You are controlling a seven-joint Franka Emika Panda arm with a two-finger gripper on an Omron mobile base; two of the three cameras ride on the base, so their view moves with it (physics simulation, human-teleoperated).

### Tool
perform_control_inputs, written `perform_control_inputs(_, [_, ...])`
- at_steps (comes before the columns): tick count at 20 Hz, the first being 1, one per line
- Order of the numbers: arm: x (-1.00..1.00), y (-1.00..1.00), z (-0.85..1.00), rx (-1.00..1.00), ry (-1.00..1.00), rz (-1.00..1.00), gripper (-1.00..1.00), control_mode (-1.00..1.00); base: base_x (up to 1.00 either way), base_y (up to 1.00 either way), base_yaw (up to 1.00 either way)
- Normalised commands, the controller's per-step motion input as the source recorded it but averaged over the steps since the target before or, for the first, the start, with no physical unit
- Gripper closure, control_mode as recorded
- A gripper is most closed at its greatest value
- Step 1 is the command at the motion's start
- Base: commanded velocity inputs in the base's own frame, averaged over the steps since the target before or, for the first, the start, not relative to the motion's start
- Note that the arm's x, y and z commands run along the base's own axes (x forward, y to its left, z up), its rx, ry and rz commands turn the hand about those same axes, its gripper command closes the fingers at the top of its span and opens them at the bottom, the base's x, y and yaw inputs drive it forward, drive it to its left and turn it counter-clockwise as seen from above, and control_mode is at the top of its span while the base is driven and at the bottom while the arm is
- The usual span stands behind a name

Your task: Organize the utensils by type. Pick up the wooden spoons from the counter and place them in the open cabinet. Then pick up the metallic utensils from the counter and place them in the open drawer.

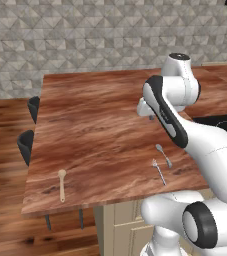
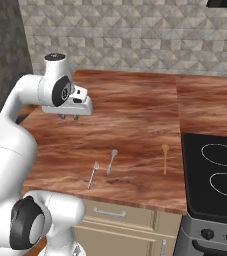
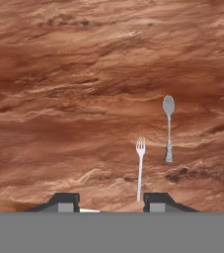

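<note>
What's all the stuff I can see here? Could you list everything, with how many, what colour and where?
wooden spoons: two, one light tan and one orange-brown, flat on the counter near its front edge, apart from the metal pieces
metal spoon: one, silver, flat on the counter beside the fork
fork: one, silver, flat on the counter, next to the metal spoon
counter: one, glossy reddish-brown wood grain, over cream cabinets
stovetop: one, black, set beside the counter
chairs: two, dark, at the counter's left end
wall: grey patterned tiles, behind the counter
gripper: one, dark fingers, part open, holding nothing, above the counter
</note>
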Motion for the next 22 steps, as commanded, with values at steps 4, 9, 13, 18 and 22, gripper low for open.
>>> perform_control_inputs(4, [0.00,-0.08,-0.09,0.00,0.00,0.00,-1.00,-1.00,0.00,0.00,0.00])
perform_control_inputs(9, [0.00,-0.19,-0.20,0.00,0.01,0.00,-1.00,-1.00,0.00,0.00,0.00])
perform_control_inputs(13, [-0.02,-0.01,-0.29,0.00,0.00,0.00,-1.00,-1.00,0.00,0.00,0.00])
perform_control_inputs(18, [-0.17,0.30,-0.39,0.00,0.00,0.00,-1.00,-1.00,0.00,0.00,0.00])
perform_control_inputs(22, [-0.20,0.61,-0.40,0.00,0.00,-0.01,-1.00,-1.00,0.00,0.00,0.00])
